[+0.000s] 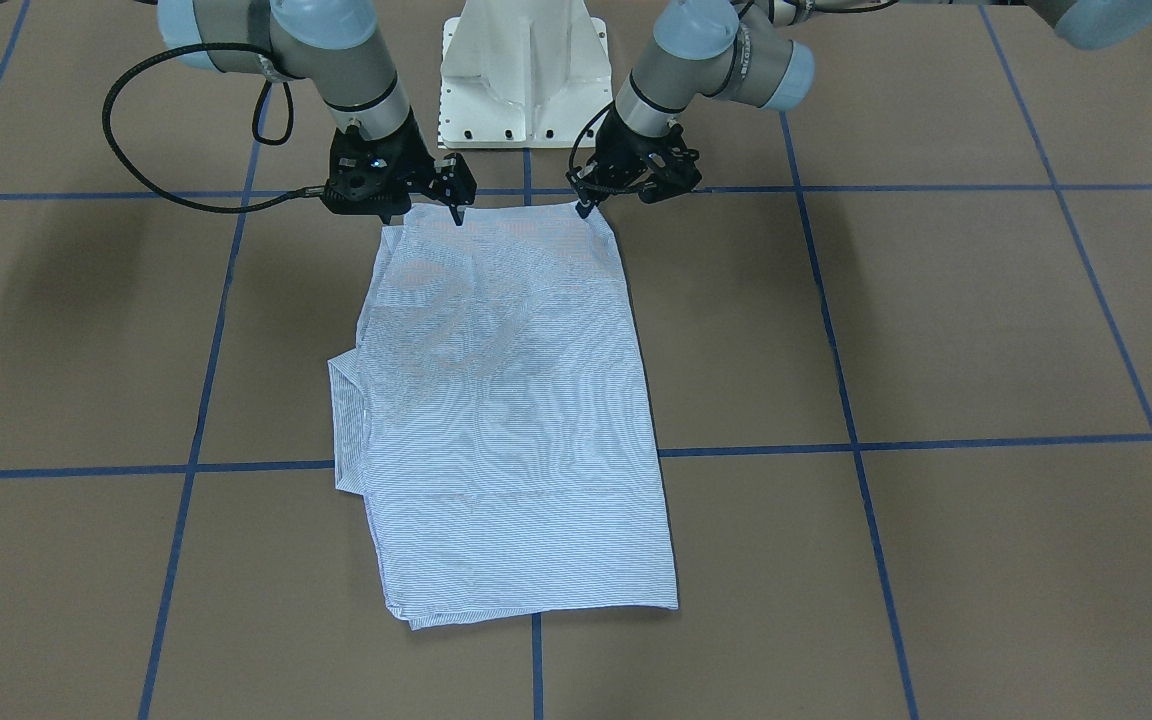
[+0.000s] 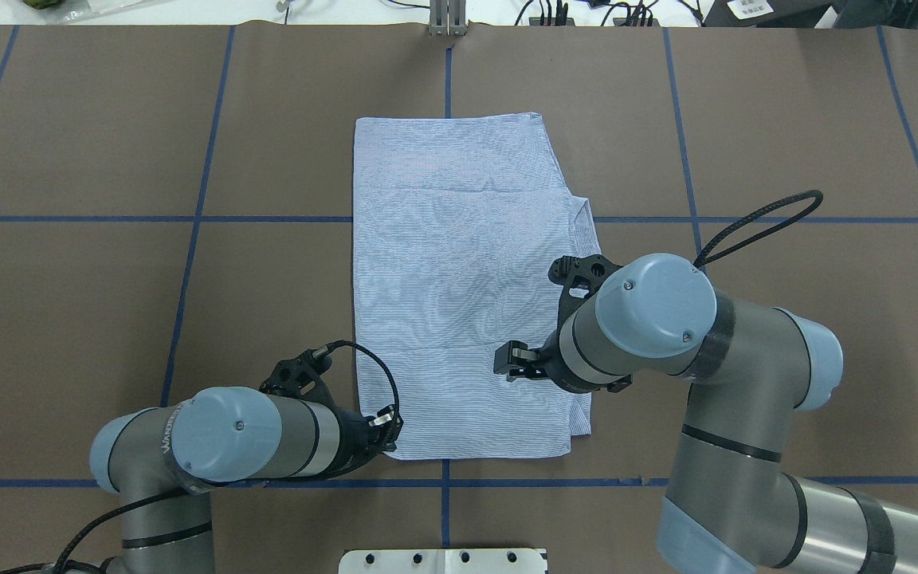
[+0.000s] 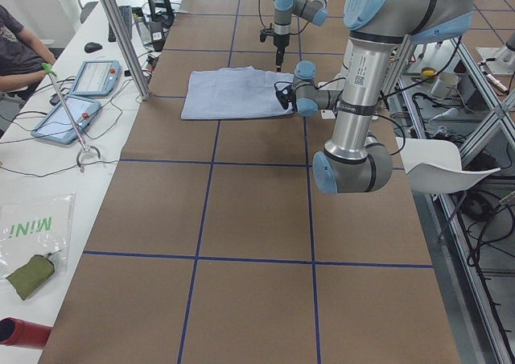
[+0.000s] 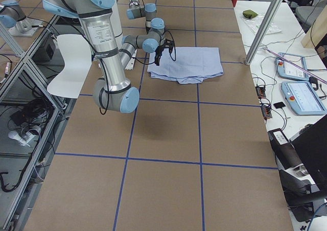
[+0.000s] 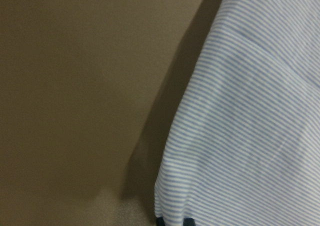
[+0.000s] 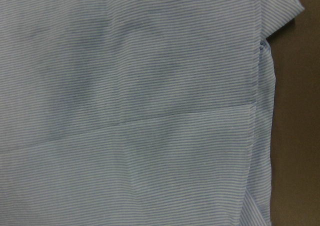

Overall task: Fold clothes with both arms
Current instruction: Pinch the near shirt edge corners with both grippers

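Observation:
The light blue striped shirt (image 1: pixel 506 400) (image 2: pixel 459 279) lies folded into a long rectangle in the middle of the table, with a sleeve fold sticking out on the robot's right side. My left gripper (image 1: pixel 586 205) (image 2: pixel 387 421) is at the near left corner. In the left wrist view its black fingertips (image 5: pixel 160 221) are shut on the shirt's (image 5: pixel 250 111) edge, which is lifted a little and casts a shadow. My right gripper (image 1: pixel 428 212) (image 2: pixel 511 360) hovers open over the near right part. The right wrist view shows mostly flat shirt (image 6: pixel 150 111) and a strip of table, no fingers.
The white pedestal base (image 1: pixel 524 80) (image 2: pixel 443 560) stands just behind the shirt's near edge. Blue tape lines cross the brown table (image 2: pixel 108 319). A metal post (image 3: pixel 121 34) rises at the far edge, and beyond it tablets (image 3: pixel 96 76) and a seated person (image 3: pixel 16 42) are at a bench.

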Robot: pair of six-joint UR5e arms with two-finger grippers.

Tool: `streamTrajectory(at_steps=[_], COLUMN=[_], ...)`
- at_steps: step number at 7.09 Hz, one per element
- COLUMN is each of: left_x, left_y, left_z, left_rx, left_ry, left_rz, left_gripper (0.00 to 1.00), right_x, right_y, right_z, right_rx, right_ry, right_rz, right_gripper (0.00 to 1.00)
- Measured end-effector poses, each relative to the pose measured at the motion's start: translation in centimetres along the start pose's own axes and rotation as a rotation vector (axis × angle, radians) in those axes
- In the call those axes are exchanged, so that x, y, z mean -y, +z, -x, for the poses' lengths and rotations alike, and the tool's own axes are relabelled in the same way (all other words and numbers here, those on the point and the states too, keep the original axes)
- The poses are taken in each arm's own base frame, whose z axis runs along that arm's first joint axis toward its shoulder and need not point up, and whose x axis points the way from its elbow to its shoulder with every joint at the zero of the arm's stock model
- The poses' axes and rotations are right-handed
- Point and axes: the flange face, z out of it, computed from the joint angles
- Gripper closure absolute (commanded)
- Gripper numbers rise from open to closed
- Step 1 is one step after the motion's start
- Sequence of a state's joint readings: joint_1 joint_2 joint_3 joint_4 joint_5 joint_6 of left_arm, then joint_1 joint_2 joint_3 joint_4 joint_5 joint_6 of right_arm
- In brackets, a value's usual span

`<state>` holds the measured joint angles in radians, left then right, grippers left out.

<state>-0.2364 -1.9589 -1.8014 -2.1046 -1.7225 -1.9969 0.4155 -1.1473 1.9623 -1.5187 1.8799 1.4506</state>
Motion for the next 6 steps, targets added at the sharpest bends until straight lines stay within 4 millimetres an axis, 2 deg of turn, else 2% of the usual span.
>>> streamTrajectory(at_steps=[2,5,6], left_x=[-0.3,-0.4,-0.4], left_y=[-0.7,-1.0,-1.1], left_z=[-0.4,-0.6,-0.6], left_rx=[-0.014,-0.019,-0.020], left_ry=[0.003,0.004,0.004], left_rz=[0.008,0.013,0.013], left_gripper=[1.00,1.00,1.00], right_x=[-0.5,-4.0,-4.4], right_y=[0.3,3.4,4.1], right_z=[0.1,0.8,0.4], right_rx=[-0.003,-0.037,-0.050], right_ry=[0.034,0.139,0.169], right_rz=[-0.009,-0.067,-0.078], right_gripper=[0.00,0.00,0.00])
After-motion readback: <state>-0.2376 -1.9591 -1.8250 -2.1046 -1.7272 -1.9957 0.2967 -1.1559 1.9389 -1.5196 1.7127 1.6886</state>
